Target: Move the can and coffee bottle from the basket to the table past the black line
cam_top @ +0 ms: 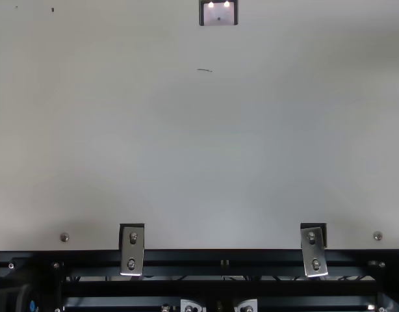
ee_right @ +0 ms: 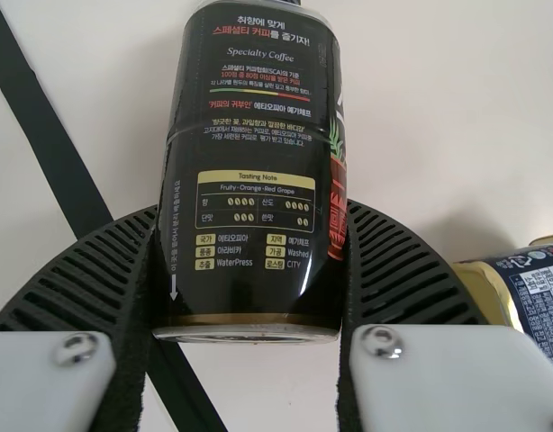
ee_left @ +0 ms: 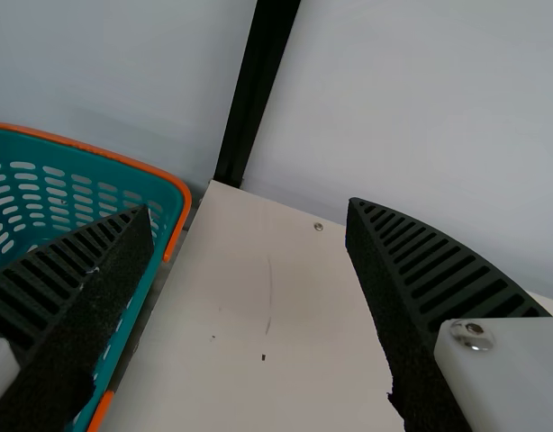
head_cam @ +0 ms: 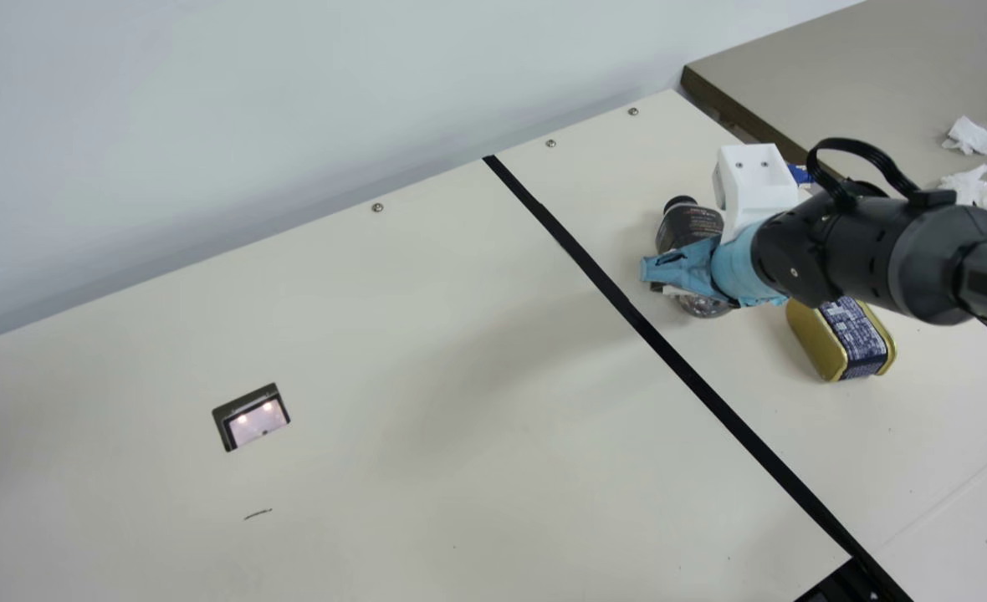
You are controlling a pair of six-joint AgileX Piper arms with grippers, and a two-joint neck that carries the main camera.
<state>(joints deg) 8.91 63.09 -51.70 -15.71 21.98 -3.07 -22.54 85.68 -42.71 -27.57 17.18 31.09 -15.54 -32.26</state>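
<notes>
The nearer right gripper (ee_right: 249,214) pinches the dark coffee bottle (ee_right: 254,135) directly between its fingers, the bottle's long axis slanted low over the table (head_cam: 427,351), past the black line (head_cam: 715,401), near the gold-and-blue can (head_cam: 853,334).

The neck camera looks aslant down the bench (head_cam: 376,318), sharing its cutout (head_cam: 253,418) with the steep top view, its black line (head_cam: 604,286) with the right wrist's coffee bottle (ee_right: 249,148) close-up; the left wrist view faces basket (ee_left: 96,171) and wall (ee_left: 439,108).
</notes>
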